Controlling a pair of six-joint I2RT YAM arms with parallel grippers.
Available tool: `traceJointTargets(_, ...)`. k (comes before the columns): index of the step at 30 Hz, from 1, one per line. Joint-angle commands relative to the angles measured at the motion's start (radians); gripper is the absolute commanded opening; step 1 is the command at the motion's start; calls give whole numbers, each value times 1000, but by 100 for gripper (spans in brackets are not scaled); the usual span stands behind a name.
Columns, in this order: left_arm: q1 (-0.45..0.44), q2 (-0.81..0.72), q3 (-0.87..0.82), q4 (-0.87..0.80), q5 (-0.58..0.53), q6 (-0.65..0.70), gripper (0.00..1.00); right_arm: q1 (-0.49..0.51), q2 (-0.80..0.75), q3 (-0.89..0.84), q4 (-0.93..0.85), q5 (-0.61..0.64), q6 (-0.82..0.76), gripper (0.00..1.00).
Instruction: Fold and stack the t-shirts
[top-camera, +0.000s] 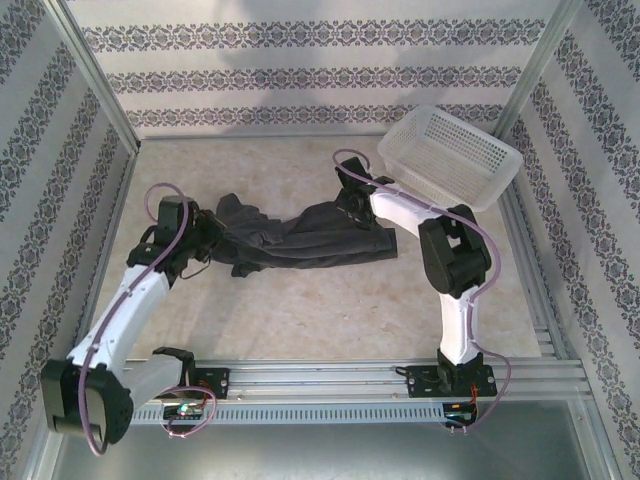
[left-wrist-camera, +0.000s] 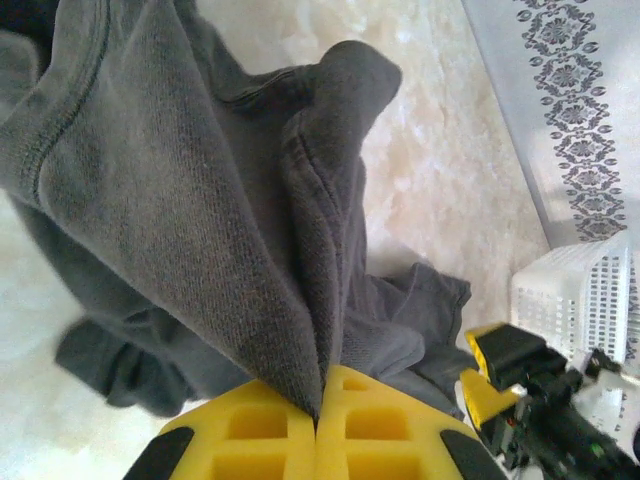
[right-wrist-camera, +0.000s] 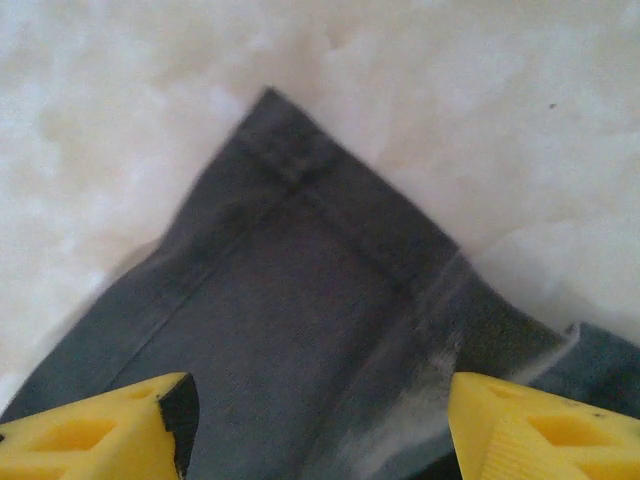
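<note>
Left tool (left-wrist-camera: 318, 412) clamped on 1 edge of t-shirt (top-camera: 300, 240). Right tool (right-wrist-camera: 320, 420): jaws apart, above t-shirt's hemmed corner on counter (right-wrist-camera: 470, 90).

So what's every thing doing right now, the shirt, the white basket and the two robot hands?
t-shirt: not folded, crumpled and stretched out between the two arms.
left gripper: shut, pinching a fold of the t-shirt.
right gripper: open, with a hemmed corner of the t-shirt lying flat between its fingers.
basket: empty, at the far right corner.
</note>
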Motion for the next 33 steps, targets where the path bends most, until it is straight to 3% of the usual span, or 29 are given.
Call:
traceJointTargets(1, 11, -68, -55, -82, -19, -7, 0, -3, 44, 77, 38, 75, -49, 69)
traceJointTargets(14, 13, -273, -228, -323, -69, 17, 0, 82, 49, 162, -52, 108, 39, 70)
traceJointTargets(24, 14, -316, -314, -397, -53, -2, 0, 146, 224, 310, -60, 61, 75, 69)
traceJointTargets(29, 14, -324, -303, -418, -67, 8, 0, 158, 358, 492, -266, 82, 106, 68)
traceJointTargets(31, 13, -331, -292, -427, -77, 9, 0, 163, 391, 536, -321, 86, 108, 64)
traceJointTargets(33, 14, -345, -281, -431, -92, 7, 0, 161, 414, 566, -359, 75, 111, 51)
